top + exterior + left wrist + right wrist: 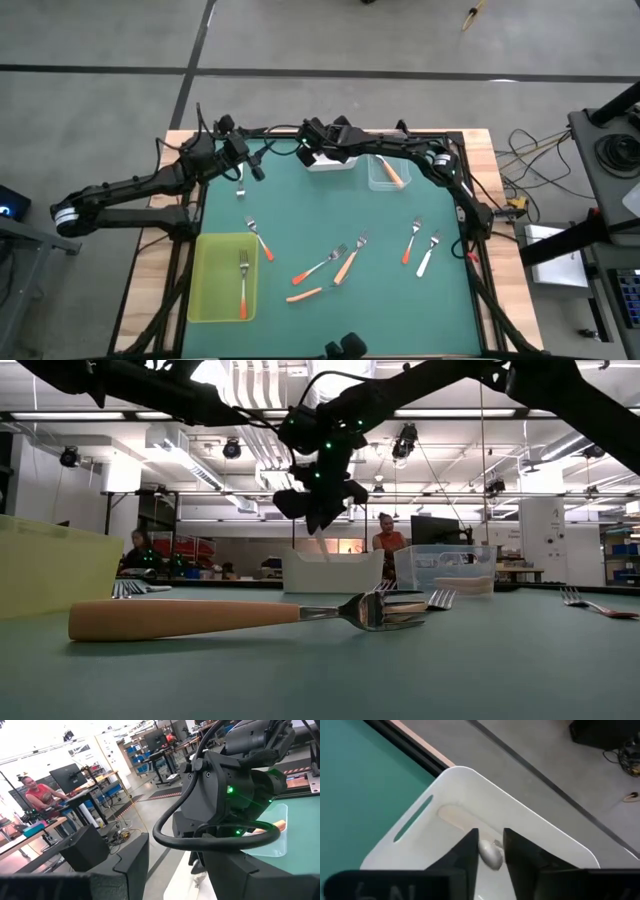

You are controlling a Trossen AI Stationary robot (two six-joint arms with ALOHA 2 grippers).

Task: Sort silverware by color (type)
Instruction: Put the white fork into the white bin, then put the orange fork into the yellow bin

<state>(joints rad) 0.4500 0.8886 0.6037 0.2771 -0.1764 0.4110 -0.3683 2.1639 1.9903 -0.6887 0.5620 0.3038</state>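
My right gripper [491, 846] hangs over the white tray [520, 820] at the table's far edge. It is open, and a white fork's rounded handle end [490, 855] shows between its fingers. My left gripper [243, 160] waits open and level at the far left, holding nothing. One red-orange fork [243, 285] lies in the yellow-green tray [205, 255]. A light orange fork [392, 173] lies in the clear tray [372, 180]. Several forks lie flat on the green mat: red-orange [318, 268], light orange [346, 265], white [428, 257]. My right gripper points slanting down into the white tray from its near side. The white fork's handle end [485, 851] stands between its two fingers. I cannot tell whether either finger touches it.
A light orange fork [180, 618] lies closest to the near edge. A small fork [240, 190] lies on the mat beside the left gripper. The mat's middle strip between the trays and the loose forks is bare. A person sits beyond the table's far side.
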